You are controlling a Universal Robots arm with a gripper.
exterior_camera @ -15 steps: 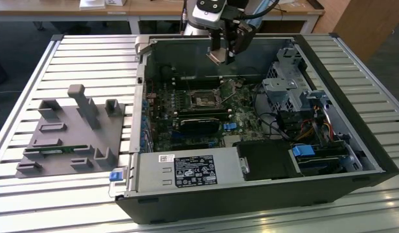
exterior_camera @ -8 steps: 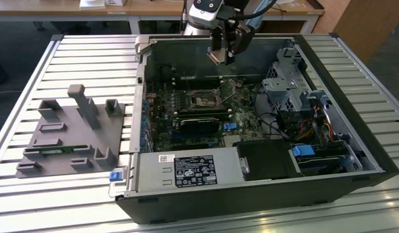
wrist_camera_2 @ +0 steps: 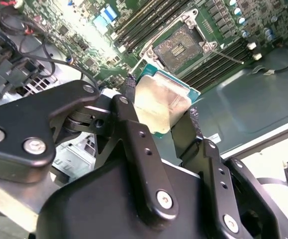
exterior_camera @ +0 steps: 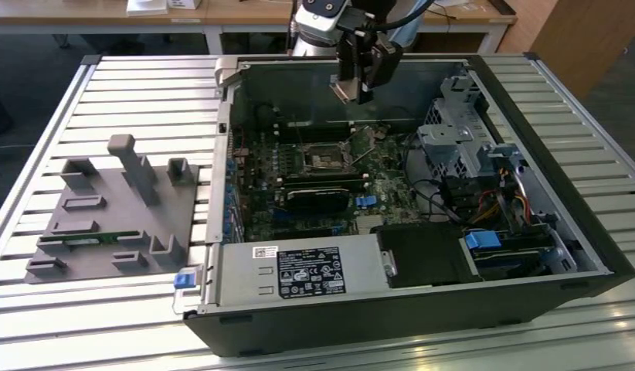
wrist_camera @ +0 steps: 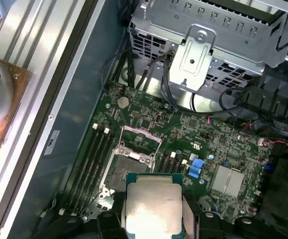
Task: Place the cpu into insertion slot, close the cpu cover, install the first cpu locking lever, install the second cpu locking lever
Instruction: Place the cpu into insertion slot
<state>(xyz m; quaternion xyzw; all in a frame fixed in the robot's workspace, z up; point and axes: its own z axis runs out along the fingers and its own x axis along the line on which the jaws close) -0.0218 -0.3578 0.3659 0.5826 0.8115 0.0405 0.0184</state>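
Note:
My gripper (exterior_camera: 357, 91) hangs above the open computer case, over its far part, shut on the cpu (wrist_camera_2: 161, 102). In both wrist views the cpu (wrist_camera: 151, 204) is a square silver-grey chip on a green backing, pinched at two opposite edges by the black fingers (wrist_camera_2: 191, 122). The insertion slot (exterior_camera: 326, 158) lies below on the green board, uncovered, with its dark centre showing (wrist_camera_2: 178, 47). The cpu is well above the insertion slot (wrist_camera: 124, 169) and apart from it. The cpu cover (wrist_camera: 141, 139), a thin silvery frame, stands swung open at one side of the slot.
Long black memory slots (wrist_camera: 91, 159) flank the socket. A black ribbed card (exterior_camera: 317, 197) lies nearer the exterior view's front. The metal drive cage (exterior_camera: 456, 139) and cables are at the exterior view's right, the power supply (exterior_camera: 297, 272) in front. A grey fixture block (exterior_camera: 111, 209) sits on the slatted table.

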